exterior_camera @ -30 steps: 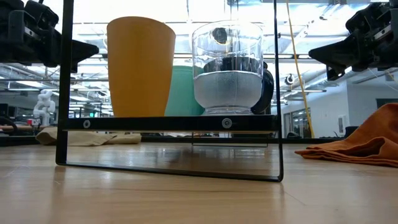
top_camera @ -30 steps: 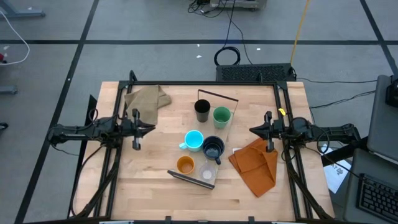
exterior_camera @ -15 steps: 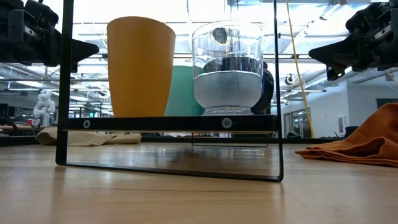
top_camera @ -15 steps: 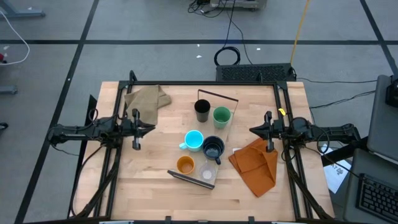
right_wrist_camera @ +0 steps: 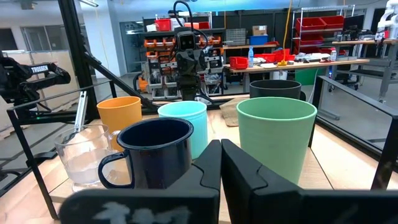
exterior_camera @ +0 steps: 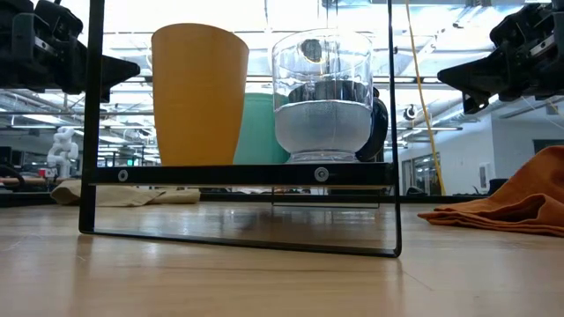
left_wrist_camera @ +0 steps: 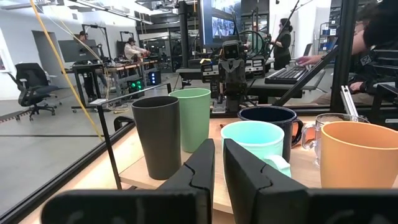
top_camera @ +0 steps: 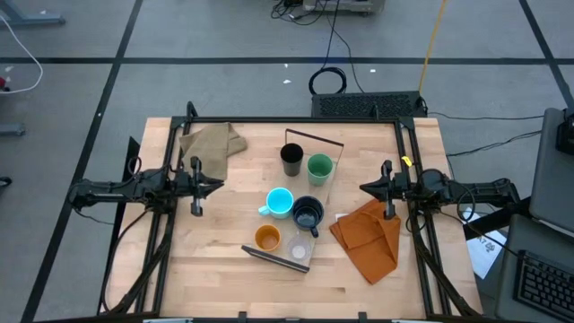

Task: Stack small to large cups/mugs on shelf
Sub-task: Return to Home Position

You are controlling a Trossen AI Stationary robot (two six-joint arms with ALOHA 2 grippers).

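The shelf (top_camera: 328, 190), a clear panel with dark end strips, runs near to far across the table's middle and is raised off it (exterior_camera: 238, 174). Standing on it are a black cup (top_camera: 291, 159), a green cup (top_camera: 320, 167), a light-blue mug (top_camera: 280, 203), a navy mug (top_camera: 308, 213), an orange cup (top_camera: 267, 238) and a clear cup (top_camera: 300, 250). My left gripper (top_camera: 218, 187) hovers level at the table's left, shut, pointing at the cups. My right gripper (top_camera: 363, 188) hovers level at the right, shut, facing them from the other side. Both stand well apart from the cups.
A tan cloth (top_camera: 213, 141) lies crumpled at the far left of the table. An orange cloth (top_camera: 368, 238) lies at the near right, below my right gripper. Dark frame rails (top_camera: 296, 119) run along the table's far edge and sides.
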